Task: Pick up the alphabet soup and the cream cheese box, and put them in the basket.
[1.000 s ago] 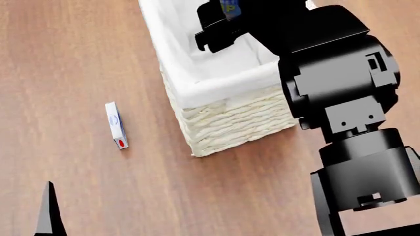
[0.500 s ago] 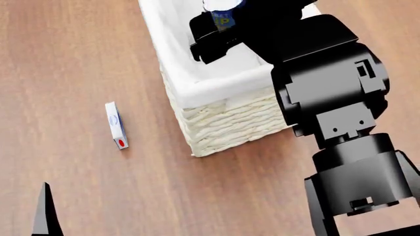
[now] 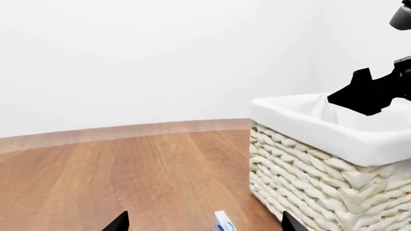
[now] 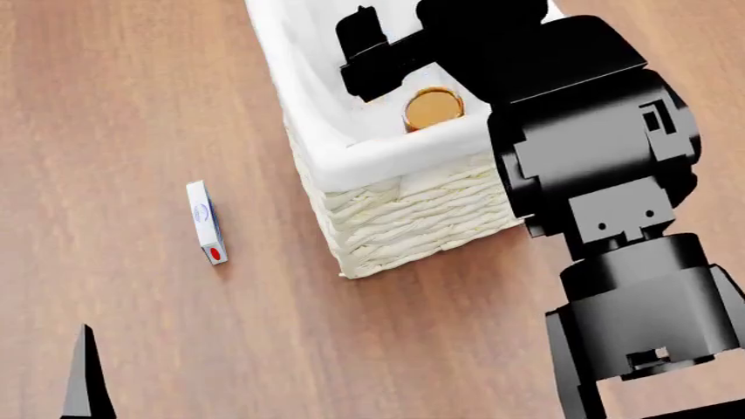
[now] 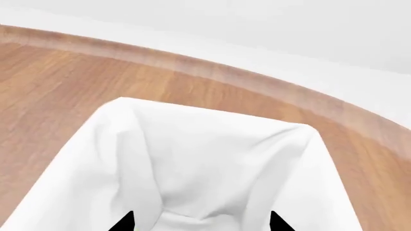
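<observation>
The alphabet soup (image 4: 434,109) lies inside the basket (image 4: 349,153), its golden-orange underside facing up. My right gripper (image 4: 370,54) hangs over the basket, open and empty; in the right wrist view its open fingertips (image 5: 200,224) frame only the basket's white liner (image 5: 192,144). The cream cheese box (image 4: 206,222) lies on the wooden floor left of the basket. In the left wrist view it (image 3: 224,223) sits between the tips of my open left gripper (image 3: 205,226), low over the floor, with the basket (image 3: 334,139) close beside. One left finger (image 4: 86,377) shows in the head view.
The wooden floor (image 4: 140,105) spreads around the basket. A white wall (image 3: 160,62) stands behind it. My black right arm (image 4: 605,175) covers the basket's right side in the head view.
The right gripper held the alphabet soup above the basket; it has opened and the can has dropped into the basket. The left arm and cream cheese box have barely moved.
</observation>
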Tool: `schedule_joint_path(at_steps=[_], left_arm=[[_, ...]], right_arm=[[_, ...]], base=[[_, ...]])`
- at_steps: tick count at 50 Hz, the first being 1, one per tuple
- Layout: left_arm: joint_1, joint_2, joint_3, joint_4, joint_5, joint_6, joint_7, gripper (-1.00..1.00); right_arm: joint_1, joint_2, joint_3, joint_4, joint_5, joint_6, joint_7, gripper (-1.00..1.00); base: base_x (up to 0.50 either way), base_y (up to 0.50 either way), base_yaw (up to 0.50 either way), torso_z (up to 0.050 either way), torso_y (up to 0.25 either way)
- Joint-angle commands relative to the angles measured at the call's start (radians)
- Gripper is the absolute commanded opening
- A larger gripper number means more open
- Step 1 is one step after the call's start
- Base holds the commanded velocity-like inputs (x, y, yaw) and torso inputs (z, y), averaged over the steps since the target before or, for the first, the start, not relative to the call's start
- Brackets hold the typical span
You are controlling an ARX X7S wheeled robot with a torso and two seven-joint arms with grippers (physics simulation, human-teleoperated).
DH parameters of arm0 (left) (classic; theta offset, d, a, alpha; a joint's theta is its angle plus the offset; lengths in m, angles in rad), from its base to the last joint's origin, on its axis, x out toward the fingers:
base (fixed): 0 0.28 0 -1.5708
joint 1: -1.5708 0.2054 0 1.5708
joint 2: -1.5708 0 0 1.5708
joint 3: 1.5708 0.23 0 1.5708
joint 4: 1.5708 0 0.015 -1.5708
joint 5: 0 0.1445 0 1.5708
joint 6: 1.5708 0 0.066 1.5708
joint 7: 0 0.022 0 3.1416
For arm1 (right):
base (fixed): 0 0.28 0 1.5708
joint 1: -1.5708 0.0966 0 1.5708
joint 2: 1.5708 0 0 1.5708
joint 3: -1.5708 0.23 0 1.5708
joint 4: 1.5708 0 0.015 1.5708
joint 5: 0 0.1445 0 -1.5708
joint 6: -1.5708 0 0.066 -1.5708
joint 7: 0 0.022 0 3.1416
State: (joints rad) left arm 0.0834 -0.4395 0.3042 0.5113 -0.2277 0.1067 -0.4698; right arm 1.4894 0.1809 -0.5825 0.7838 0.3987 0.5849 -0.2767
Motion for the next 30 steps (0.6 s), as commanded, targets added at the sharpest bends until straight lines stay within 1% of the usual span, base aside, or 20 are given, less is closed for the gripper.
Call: schedule_joint_path(at_steps=[1, 4, 5, 6, 7, 8, 9, 10, 12, 13, 14, 16, 22, 23, 25, 26, 27, 28, 29, 30], left_arm=[[-0.004, 0.0, 0.008, 0.002, 0.004, -0.006, -0.001, 1.0], [-0.007, -0.001, 0.011, 0.006, 0.004, -0.012, -0.001, 1.0], [-0.009, 0.0, 0.012, 0.004, 0.005, -0.014, -0.001, 1.0], [-0.01, 0.001, 0.013, 0.001, 0.005, -0.01, 0.0, 1.0], [-0.011, 0.002, 0.015, -0.002, 0.006, -0.009, 0.001, 1.0], [-0.011, 0.001, 0.016, 0.0, 0.007, -0.01, 0.001, 1.0], [-0.011, 0.001, 0.016, 0.0, 0.007, -0.01, 0.001, 1.0], [-0.014, 0.002, 0.017, -0.001, 0.005, -0.014, 0.001, 1.0], [-0.016, 0.001, 0.02, 0.001, 0.007, -0.016, 0.003, 1.0], [-0.016, 0.001, 0.02, 0.001, 0.007, -0.016, 0.003, 1.0], [-0.019, 0.0, 0.023, 0.001, 0.01, -0.018, 0.004, 1.0], [-0.021, 0.0, 0.021, -0.001, 0.005, -0.017, 0.005, 1.0], [-0.028, 0.002, 0.03, -0.005, 0.008, -0.014, 0.01, 1.0], [-0.029, 0.002, 0.031, -0.007, 0.011, -0.013, 0.01, 1.0], [-0.032, 0.001, 0.032, -0.01, 0.014, -0.011, 0.012, 1.0], [-0.037, 0.0, 0.031, -0.008, 0.017, -0.014, 0.011, 1.0], [-0.04, -0.001, 0.029, -0.005, 0.017, -0.015, 0.011, 1.0], [-0.044, -0.002, 0.029, -0.005, 0.018, -0.018, 0.01, 1.0], [-0.047, -0.002, 0.028, -0.006, 0.019, -0.018, 0.01, 1.0], [-0.053, -0.001, 0.029, -0.008, 0.019, -0.02, 0.011, 1.0]], right_arm=[[-0.03, 0.048, 0.028, -0.154, 0.023, 0.038, 0.045, 1.0], [-0.08, 0.097, 0.039, -0.308, 0.019, 0.042, 0.1, 1.0], [-0.124, 0.132, 0.048, -0.424, 0.015, 0.028, 0.132, 1.0], [-0.147, 0.147, 0.051, -0.472, 0.003, 0.008, 0.156, 1.0], [-0.17, 0.156, 0.087, -0.526, 0.043, 0.051, 0.179, 1.0], [-0.231, 0.195, 0.095, -0.647, 0.024, 0.004, 0.214, 1.0], [-0.233, 0.196, 0.096, -0.652, 0.025, 0.006, 0.216, 1.0], [-0.275, 0.212, 0.135, -0.732, 0.067, 0.048, 0.251, 1.0], [-0.368, 0.252, 0.151, -0.864, 0.052, 0.011, 0.302, 1.0], [-0.382, 0.255, 0.16, -0.88, 0.063, 0.018, 0.308, 1.0], [-0.427, 0.25, 0.218, -0.923, 0.111, 0.003, 0.332, 1.0], [-0.53, 0.294, 0.24, -1.065, 0.114, -0.009, 0.38, 1.0], [-0.71, 0.352, 0.28, -1.248, 0.117, -0.043, 0.446, 1.0], [-0.758, 0.352, 0.328, -1.297, 0.181, -0.029, 0.47, 1.0], [-0.819, 0.378, 0.319, -1.366, 0.124, -0.071, 0.492, 1.0], [-0.851, 0.388, 0.359, -1.422, 0.189, -0.038, 0.518, 1.0], [-0.874, 0.389, 0.371, -1.441, 0.189, -0.048, 0.53, 1.0], [-0.905, 0.396, 0.374, -1.464, 0.175, -0.062, 0.539, 1.0], [-0.926, 0.405, 0.354, -1.476, 0.089, -0.089, 0.571, 1.0], [-1.001, 0.409, 0.345, -1.479, 0.036, -0.149, 0.584, 1.0]], base=[[0.0, 0.0, 0.0, 0.0, 0.0], [0.0, 0.0, 0.0, 0.0, 0.0], [0.0, 0.0, 0.0, 0.0, 0.0], [0.0, 0.0, 0.0, 0.0, 0.0], [0.0, 0.0, 0.0, 0.0, 0.0], [0.0, 0.0, 0.0, 0.0, 0.0], [0.0, 0.0, 0.0, 0.0, 0.0], [0.0, 0.0, 0.0, 0.0, 0.0], [0.0, 0.0, 0.0, 0.0, 0.0], [0.0, 0.0, 0.0, 0.0, 0.0], [0.0, 0.0, 0.0, 0.0, 0.0], [0.0, 0.0, 0.0, 0.0, 0.0], [0.0, 0.0, 0.0, 0.0, 0.0], [0.0, 0.0, 0.0, 0.0, 0.0], [0.0, 0.0, 0.0, 0.0, 0.0], [0.0, 0.0, 0.0, 0.0, 0.0], [0.0, 0.0, 0.0, 0.0, 0.0], [0.0, 0.0, 0.0, 0.0, 0.0], [0.0, 0.0, 0.0, 0.0, 0.0], [0.0, 0.0, 0.0, 0.0, 0.0]])
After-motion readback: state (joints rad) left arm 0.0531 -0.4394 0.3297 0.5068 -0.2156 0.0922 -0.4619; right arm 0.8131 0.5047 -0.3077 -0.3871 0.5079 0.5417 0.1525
